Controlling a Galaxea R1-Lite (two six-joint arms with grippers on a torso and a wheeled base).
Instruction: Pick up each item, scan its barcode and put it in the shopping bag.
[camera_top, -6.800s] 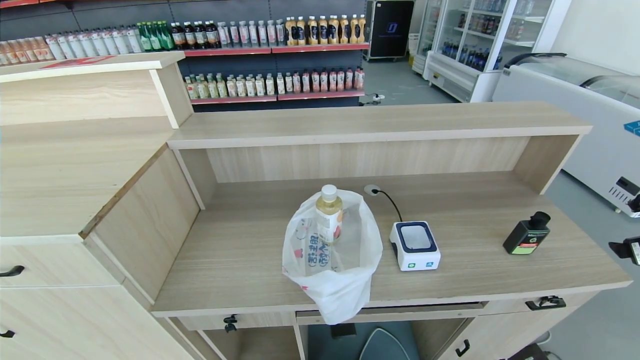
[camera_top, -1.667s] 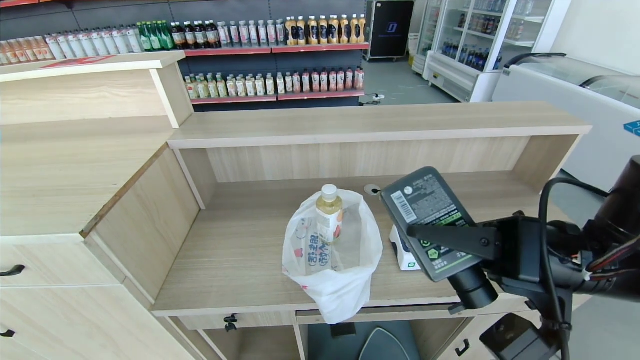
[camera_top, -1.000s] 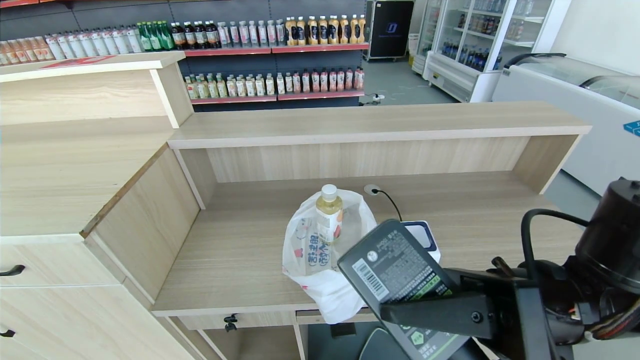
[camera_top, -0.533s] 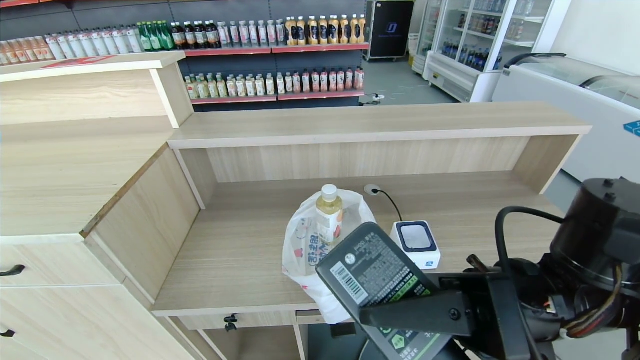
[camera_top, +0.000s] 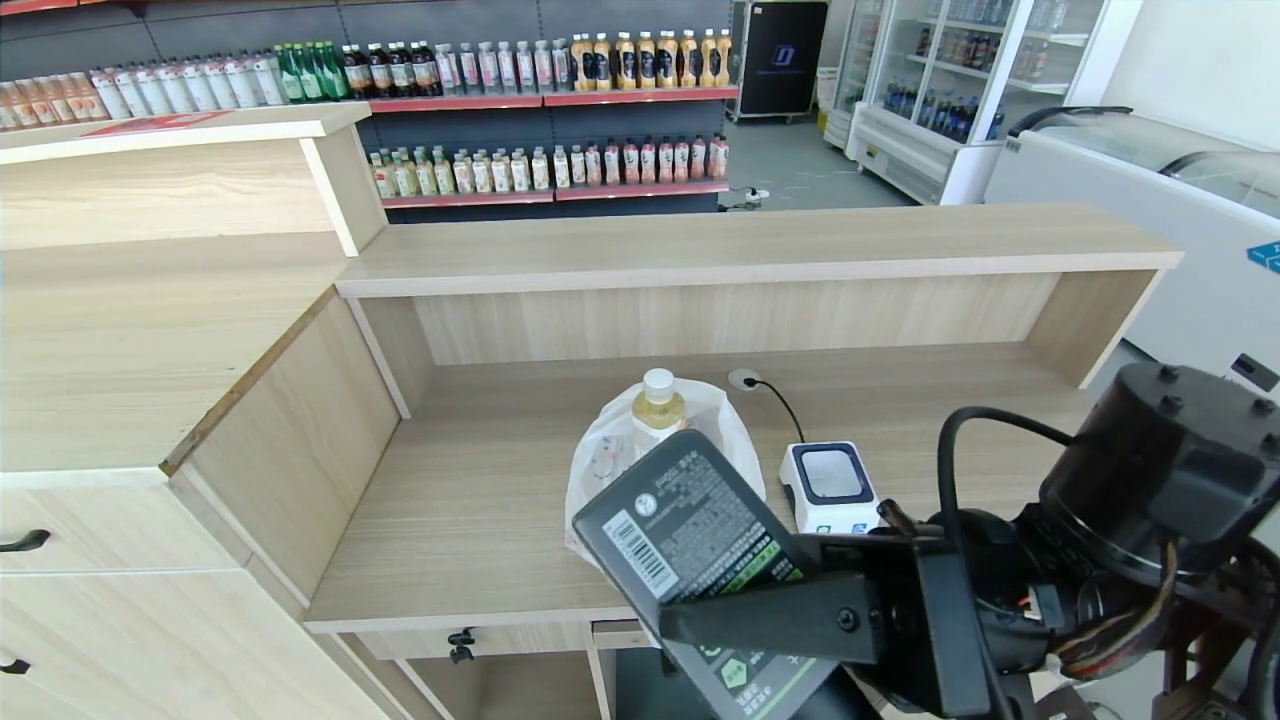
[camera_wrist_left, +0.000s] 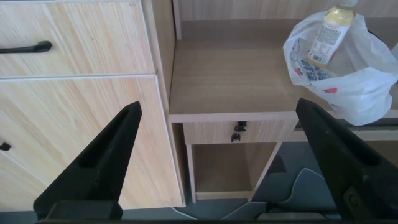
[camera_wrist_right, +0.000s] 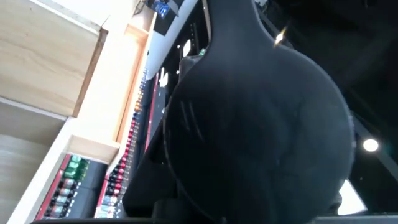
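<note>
Beside the shopping bag (camera_top: 600, 480), on its right, the white scanner (camera_top: 830, 487) sits on the table (camera_top: 470, 520) with its glass window facing up. Its black cable (camera_top: 778, 402) runs back to a round hole in the table behind the bag. The bag is thin white plastic with red and blue print, standing open near the table's front edge, with its bottom sagging over that edge. A drink bottle (camera_top: 660, 402) with a white cap and pale yellow contents stands upright inside the bag.

In front of the bag, on the robot's side and raised off the table, the right tool (camera_top: 720, 625) is clenched on a flat black bottle (camera_top: 690, 540). One black finger (camera_top: 790, 620) lies across the bottle's broad face. The bottle is tilted, its label face with the white barcode turned upward. In the head view it covers the front of the bag. It is well clear of the scanner, and I cannot tell whether it touches the bag.

Left of the bag, out past the table's front edge, the left tool (camera_wrist_left: 217, 107) is released, its two dark fingers (camera_wrist_left: 93, 168) spread wide. The left wrist view shows the bag (camera_wrist_left: 348, 81) with the drink bottle (camera_wrist_left: 328, 34) inside it. A pale wood drawer cabinet (camera_wrist_left: 74, 74) with black handles stands left of the bag.

Far behind the bag, store shelves (camera_top: 540, 100) carry rows of bottled drinks.
</note>
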